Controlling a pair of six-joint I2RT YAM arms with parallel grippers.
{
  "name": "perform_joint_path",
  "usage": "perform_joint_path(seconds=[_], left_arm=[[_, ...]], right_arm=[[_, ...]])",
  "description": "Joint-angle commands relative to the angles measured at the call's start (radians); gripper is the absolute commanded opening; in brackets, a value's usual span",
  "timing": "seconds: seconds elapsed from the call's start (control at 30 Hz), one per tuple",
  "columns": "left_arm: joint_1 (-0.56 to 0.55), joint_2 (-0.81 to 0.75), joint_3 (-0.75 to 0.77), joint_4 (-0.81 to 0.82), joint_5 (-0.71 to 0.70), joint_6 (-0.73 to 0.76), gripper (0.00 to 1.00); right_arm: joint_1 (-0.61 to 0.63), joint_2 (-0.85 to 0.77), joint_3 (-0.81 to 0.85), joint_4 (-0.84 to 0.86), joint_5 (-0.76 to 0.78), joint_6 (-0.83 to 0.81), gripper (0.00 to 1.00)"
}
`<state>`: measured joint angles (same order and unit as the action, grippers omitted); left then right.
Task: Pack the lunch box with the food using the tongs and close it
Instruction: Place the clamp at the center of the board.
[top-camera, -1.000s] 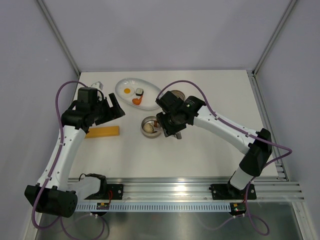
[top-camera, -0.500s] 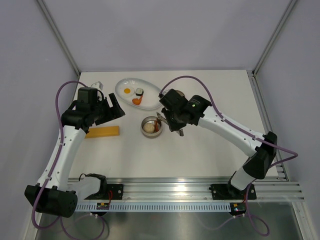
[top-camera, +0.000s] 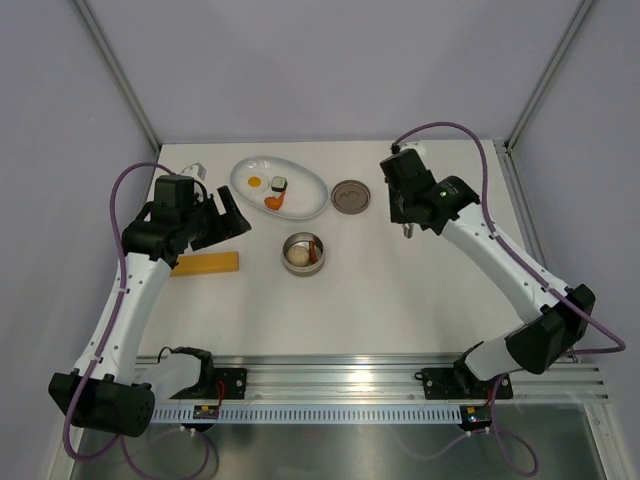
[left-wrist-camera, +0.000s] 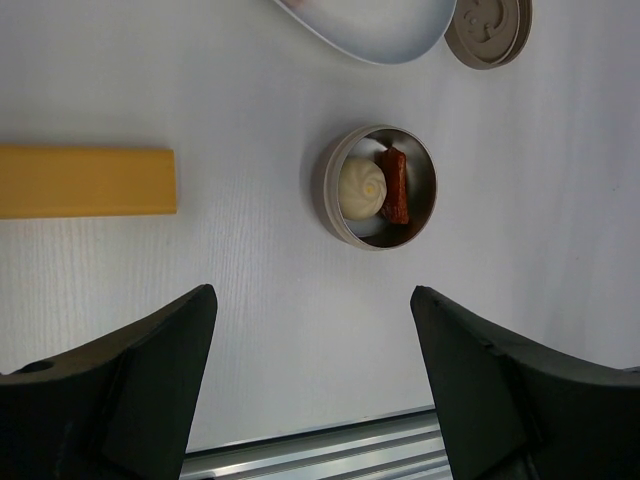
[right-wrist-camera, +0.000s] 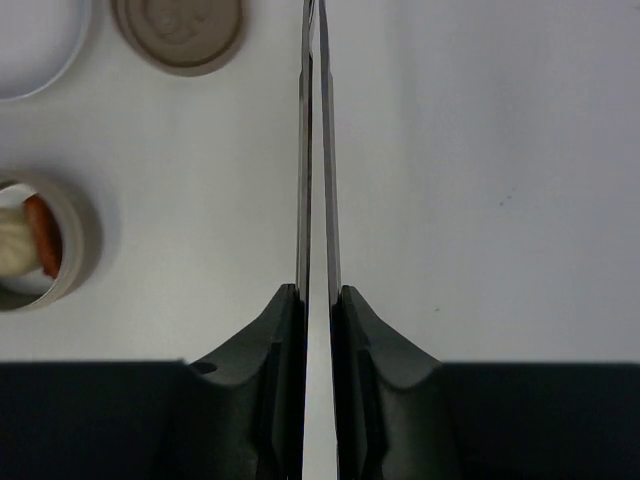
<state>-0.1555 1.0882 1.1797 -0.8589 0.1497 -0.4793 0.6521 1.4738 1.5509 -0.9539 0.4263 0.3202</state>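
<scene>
The lunch box (top-camera: 302, 254) is a small round steel tin standing open mid-table, with a beige ball (left-wrist-camera: 360, 188) and a reddish-brown sausage (left-wrist-camera: 394, 185) inside. Its flat round lid (top-camera: 350, 195) lies behind it, beside the plate. A fried egg (top-camera: 255, 182), a sushi roll (top-camera: 279, 183) and an orange chunk (top-camera: 272, 203) rest on the white oval plate (top-camera: 310, 190). My right gripper (right-wrist-camera: 318, 300) is shut on the tongs (right-wrist-camera: 312, 150), whose thin arms are squeezed nearly together; it hovers right of the lid (right-wrist-camera: 180, 30). Left of the tin (left-wrist-camera: 380, 187), my left gripper (left-wrist-camera: 312, 295) hangs open with nothing in it.
A yellow block (top-camera: 205, 264) lies flat on the table left of the tin, under the left arm. A small white part (top-camera: 193, 168) sits on top of my left gripper. The metal rail (top-camera: 370, 380) runs along the near edge.
My right arm has swung from over the tin to the back right, carrying the tongs, and its jaws have narrowed on them. The left arm has not moved.
</scene>
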Motion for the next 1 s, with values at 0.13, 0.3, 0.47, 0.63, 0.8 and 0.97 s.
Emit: perform_joint_path(seconds=[0.13, 0.3, 0.47, 0.63, 0.8, 0.97], left_arm=[[0.004, -0.01, -0.011, 0.054, 0.034, -0.007, 0.82], [0.004, 0.001, -0.012, 0.057, 0.04, -0.01, 0.82], [0.005, 0.001, -0.006, 0.049, 0.033, -0.019, 0.82], [0.005, -0.017, -0.012, 0.041, 0.011, -0.016, 0.82], [0.004, -0.02, -0.014, 0.038, 0.01, -0.015, 0.82], [0.005, -0.025, -0.011, 0.032, -0.001, -0.01, 0.82]], right_arm=[[-0.267, -0.07, -0.205, 0.26, 0.069, -0.058, 0.19], [-0.348, -0.041, -0.317, 0.398, 0.086, -0.049, 0.21], [-0.388, 0.026, -0.423, 0.539, 0.072, 0.006, 0.22], [-0.402, 0.101, -0.471, 0.621, 0.06, 0.037, 0.27], [-0.428, 0.163, -0.488, 0.644, 0.028, 0.065, 0.32], [-0.462, 0.198, -0.499, 0.646, 0.002, 0.089, 0.49]])
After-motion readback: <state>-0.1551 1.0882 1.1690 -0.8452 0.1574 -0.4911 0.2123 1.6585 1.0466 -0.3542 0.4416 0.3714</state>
